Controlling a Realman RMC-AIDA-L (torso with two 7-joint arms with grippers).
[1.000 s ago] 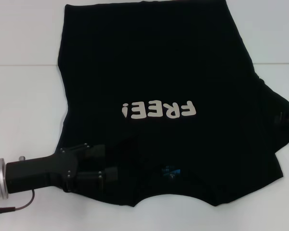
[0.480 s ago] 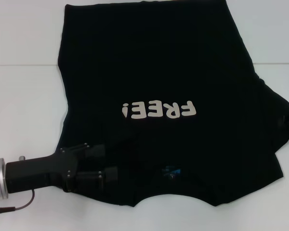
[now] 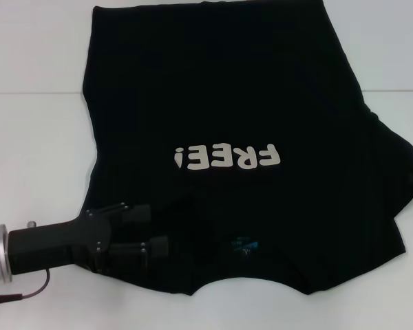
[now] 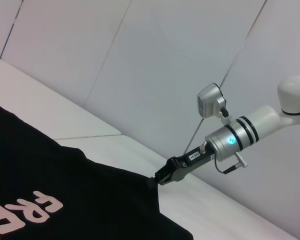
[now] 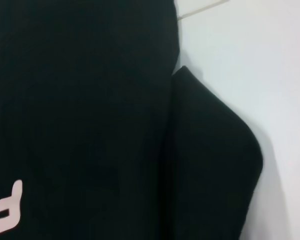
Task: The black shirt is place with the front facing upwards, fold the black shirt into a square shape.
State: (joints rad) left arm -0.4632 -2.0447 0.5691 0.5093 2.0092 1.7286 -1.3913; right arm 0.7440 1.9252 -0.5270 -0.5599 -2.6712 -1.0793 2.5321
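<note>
Cloth of the black shirt [image 3: 241, 103] spreads across the white table [image 3: 34, 151], bare table beyond both side edges, the left gripper [image 3: 148, 232] parted over its near-left edge, the right gripper [image 4: 157, 178] pinching its right sleeve edge.

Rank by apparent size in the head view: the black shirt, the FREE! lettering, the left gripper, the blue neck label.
1. black shirt
2. FREE! lettering and left gripper: these look alike in extent, so they are not ranked
3. blue neck label, smallest
</note>
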